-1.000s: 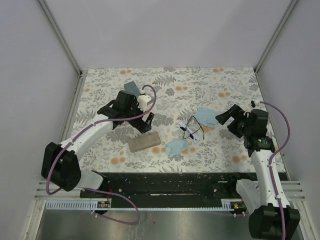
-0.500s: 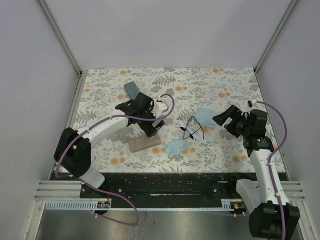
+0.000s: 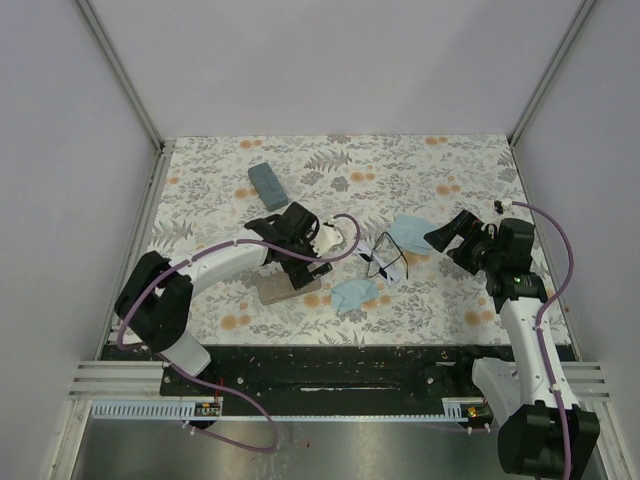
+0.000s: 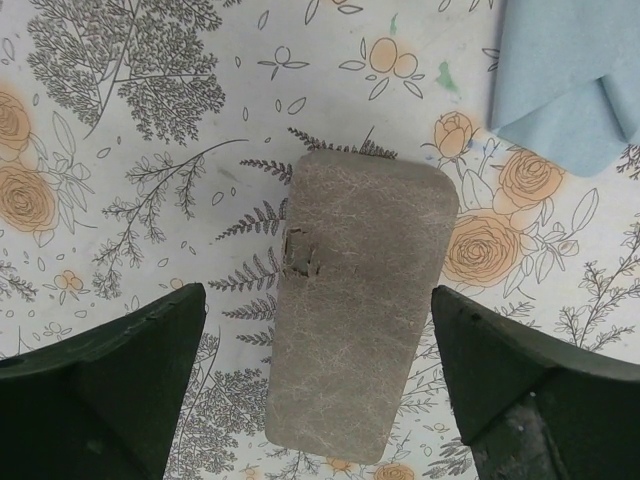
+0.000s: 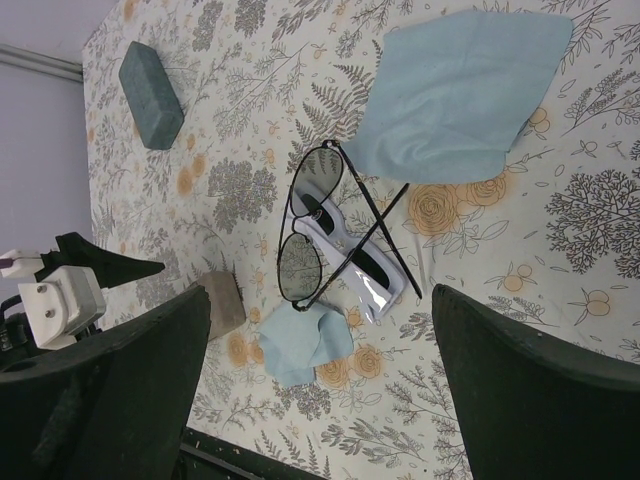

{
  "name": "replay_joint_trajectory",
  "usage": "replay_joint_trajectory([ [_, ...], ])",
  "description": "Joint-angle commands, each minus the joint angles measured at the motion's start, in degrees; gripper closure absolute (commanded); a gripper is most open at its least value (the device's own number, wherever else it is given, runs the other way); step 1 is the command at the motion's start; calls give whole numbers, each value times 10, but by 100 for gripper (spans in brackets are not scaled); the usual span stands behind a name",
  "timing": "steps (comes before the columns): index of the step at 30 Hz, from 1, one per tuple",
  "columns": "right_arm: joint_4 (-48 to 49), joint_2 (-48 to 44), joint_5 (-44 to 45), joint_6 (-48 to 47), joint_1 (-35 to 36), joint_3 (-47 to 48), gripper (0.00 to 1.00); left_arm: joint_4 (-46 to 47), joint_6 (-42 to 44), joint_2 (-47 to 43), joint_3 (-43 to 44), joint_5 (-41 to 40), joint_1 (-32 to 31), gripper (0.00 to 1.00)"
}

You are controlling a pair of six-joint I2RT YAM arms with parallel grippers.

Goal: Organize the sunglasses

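Observation:
The sunglasses (image 3: 385,257), with a thin black frame and see-through lenses, lie arms crossed at mid table (image 5: 312,228). Under them lies a white-framed item with dark lenses (image 5: 362,262). My right gripper (image 3: 446,238) hangs open to their right, above the table, nothing between its fingers (image 5: 110,390). My left gripper (image 3: 300,263) hovers open over a tan oblong case (image 4: 358,300), one finger (image 4: 105,385) on each side, apart from it. In the top view the case (image 3: 280,291) is partly hidden by the arm.
A slate-blue case (image 3: 266,182) lies at the back left. A large light blue cloth (image 3: 410,232) sits just behind the sunglasses and a smaller one (image 3: 353,294) just in front, touching a lens. The table's black front edge (image 3: 330,360) runs along the near side.
My left arm has come down closer to the tan case. The right arm has barely shifted. Nothing on the table has moved.

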Motion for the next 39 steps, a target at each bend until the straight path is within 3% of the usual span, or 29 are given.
replay_joint_trajectory([
  [1, 20, 4, -19, -10, 1, 7, 1, 13, 14, 15, 9, -10, -3, 1],
  [14, 25, 13, -22, -7, 1, 11, 1, -3, 16, 37, 17, 23, -4, 1],
  [17, 28, 16, -23, -7, 1, 11, 1, -4, 16, 40, 18, 19, -4, 7],
  [23, 29, 17, -21, -7, 1, 8, 0, -20, 15, 53, 24, 33, -5, 6],
  [27, 29, 15, -19, -8, 1, 8, 0, -32, 8, 64, 33, 44, -7, 18],
  [32, 28, 15, -19, -9, 1, 7, 1, -38, 8, 56, 42, 44, -10, 47],
  [36, 28, 17, -19, -9, 1, 6, 1, -33, 1, 37, 49, 64, -11, 57],
  [39, 32, 22, -27, -7, 1, 6, 1, -49, -21, 28, 78, 128, -5, 62],
])
